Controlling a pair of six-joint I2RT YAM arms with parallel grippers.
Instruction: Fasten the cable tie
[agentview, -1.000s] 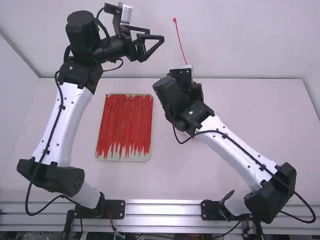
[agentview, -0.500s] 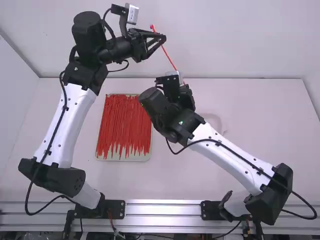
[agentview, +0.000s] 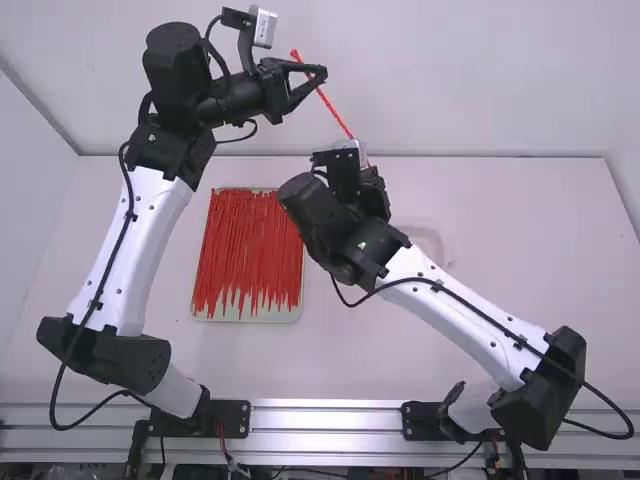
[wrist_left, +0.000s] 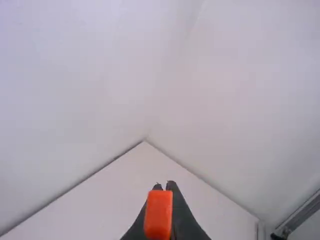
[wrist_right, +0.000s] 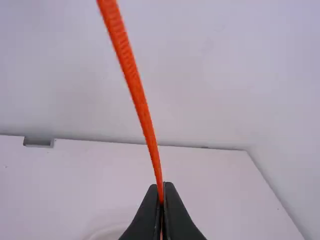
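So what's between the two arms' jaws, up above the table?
A single red cable tie, each end gripped by one arm's jaws; the high view shows the span.

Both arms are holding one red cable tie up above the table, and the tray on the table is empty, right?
Not empty: the high view shows the tray on the table packed with spare cable ties. The rest holds: the left gripper and the right gripper both grip one raised red cable tie.
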